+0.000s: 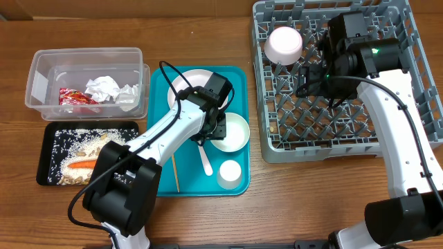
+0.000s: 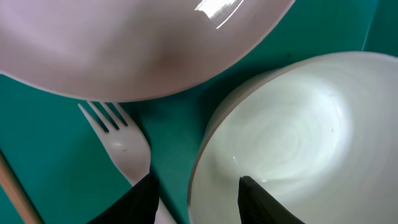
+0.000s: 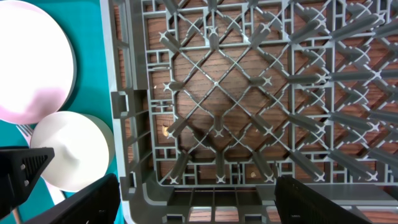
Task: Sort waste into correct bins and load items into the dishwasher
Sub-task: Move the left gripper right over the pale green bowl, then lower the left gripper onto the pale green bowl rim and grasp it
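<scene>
Left claw point(image 2: 196, 196): low over the large teal rectangular serving tray point(image 1: 239, 83), jaws partway apart, astride the rim of the white round bowl point(image 2: 298, 137) on that tray; one finger point(image 2: 140, 202) outside the wall, the other inside, a gap visible on each side, no clamp on the rim.
Right claw point(image 3: 198, 186): above the large square grey plastic dish rack point(image 1: 415, 104), over its left part, jaws wide, nothing between them.
White round flat plate point(image 1: 188, 84): at the far end of the teal tray, partly hidden by the left arm, just beside the bowl.
White plastic fork point(image 2: 121, 143): flat on the teal tray, tines toward the plate, just beside the bowl and the outer finger.
Thin wooden stick point(image 1: 175, 173): flat on the teal tray, left of the fork.
Small white cup point(image 1: 229, 173): upside down in the near right corner of the teal tray, near the bowl.
Second white bowl point(image 1: 285, 43): upside down in the far left corner of the rack.
Clear rectangular plastic tub point(image 1: 38, 76): on the brown wooden table point(image 1: 208, 34), left of the teal tray; inside, a red snack wrapper point(image 1: 75, 98) and crumpled white napkins point(image 1: 104, 88).
Shallow black rectangular tray point(image 1: 52, 131): just in front of the tub; inside, beige scraps and grains point(image 1: 76, 142) and an orange carrot point(image 1: 83, 164).
</scene>
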`<state>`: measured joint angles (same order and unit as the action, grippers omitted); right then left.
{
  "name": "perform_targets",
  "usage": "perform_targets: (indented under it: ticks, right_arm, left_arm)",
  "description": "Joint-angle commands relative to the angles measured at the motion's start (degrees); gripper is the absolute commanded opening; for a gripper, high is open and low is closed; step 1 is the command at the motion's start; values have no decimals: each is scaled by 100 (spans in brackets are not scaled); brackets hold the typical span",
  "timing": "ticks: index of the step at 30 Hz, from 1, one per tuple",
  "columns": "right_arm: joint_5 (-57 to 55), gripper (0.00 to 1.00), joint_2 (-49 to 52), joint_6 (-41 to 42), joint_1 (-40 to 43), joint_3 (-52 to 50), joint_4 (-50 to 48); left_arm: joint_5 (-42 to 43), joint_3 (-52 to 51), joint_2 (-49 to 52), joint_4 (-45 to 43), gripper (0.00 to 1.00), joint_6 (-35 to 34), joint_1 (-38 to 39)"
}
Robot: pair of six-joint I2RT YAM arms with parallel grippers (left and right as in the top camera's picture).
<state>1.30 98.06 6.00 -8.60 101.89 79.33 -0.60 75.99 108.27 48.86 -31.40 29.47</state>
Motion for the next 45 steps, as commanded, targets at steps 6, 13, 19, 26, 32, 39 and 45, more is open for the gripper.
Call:
perform_targets:
  ticks: [6,13,19,26,32,39,45]
  right_arm:
    - [28,82,-11,24,37,46,-11]
    - [28,82,-11,24,37,46,-9]
    - [28,83,-11,26,37,46,-11]
    - [28,83,-11,24,37,46,-11]
    - [28,83,-11,26,37,46,-11]
    - [28,83,-11,24,37,46,-11]
    - [28,83,-11,24,37,46,-11]
  left_arm:
    - [59,-83,74,-98,37,-59,-15]
    - [17,-98,74,-103,33,-59,-15]
    - [20,-101,74,-111,26,-59,-13]
    - [-7,-116,76,-129,25,-57,-15]
    - [-2,-275,76,-264,23,-57,-15]
    - [-4,-271,74,-273,17,-31,-74]
    - [0,-155,74,-245,15,223,-101]
